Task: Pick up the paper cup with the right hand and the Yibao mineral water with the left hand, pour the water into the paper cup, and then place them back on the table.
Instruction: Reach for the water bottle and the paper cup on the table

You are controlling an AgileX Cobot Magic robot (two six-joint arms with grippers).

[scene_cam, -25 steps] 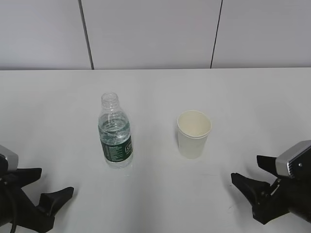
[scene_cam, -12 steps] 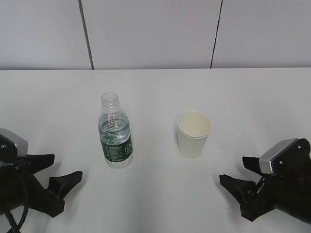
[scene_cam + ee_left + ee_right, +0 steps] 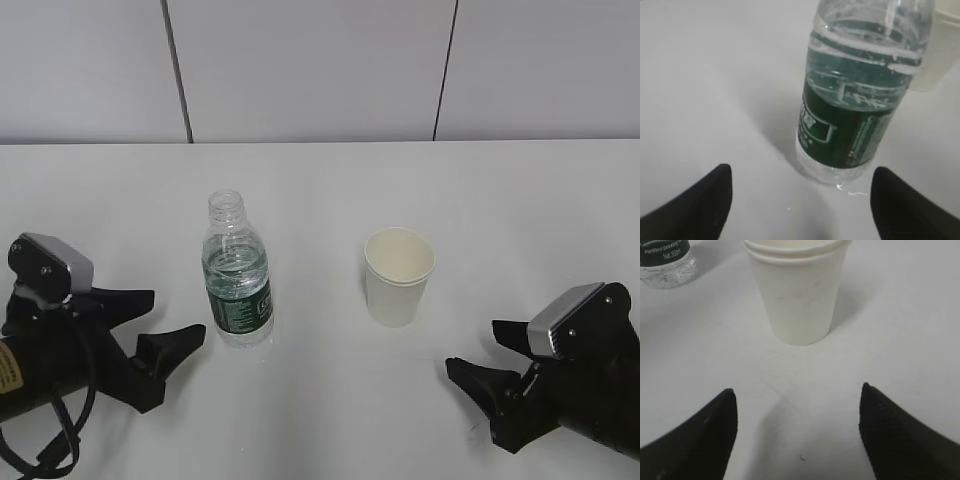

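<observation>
Two task items stand upright on the table (image 3: 330, 180), well apart from each other, long axes vertical. Yibao mineral water (image 3: 237, 272): small clear ribbed plastic bottle, uncapped, mouth pointing up, left of centre in the exterior view. Water inside is clear; its level sits near the top of the label. Label is a dark green band with white print; in the left wrist view the print is too blurred to read. In the right wrist view the bottle's base shows at top left and the label reads "Purified Drinking W…" above "350ml". Paper cup (image 3: 399, 276): plain white, rolled rim, cream inside, open mouth up, shorter than the bottle, right of centre. A second ridge shows just below the rim in the right wrist view. No writing visible on it.

Left hand (image 3: 158, 322): black arm with grey camera block and a yellow label near the frame edge, low at the left, fingers spread wide and empty, pointing toward the bottle; lower fingertip close beside the bottle, not touching. Left wrist view shows the bottle right of centre, toward the right black fingertip, cup partly behind it.

Right hand (image 3: 482, 356): black, grey block, low at the right, fingers spread wide, empty, aimed at the cup but apart from it.
</observation>
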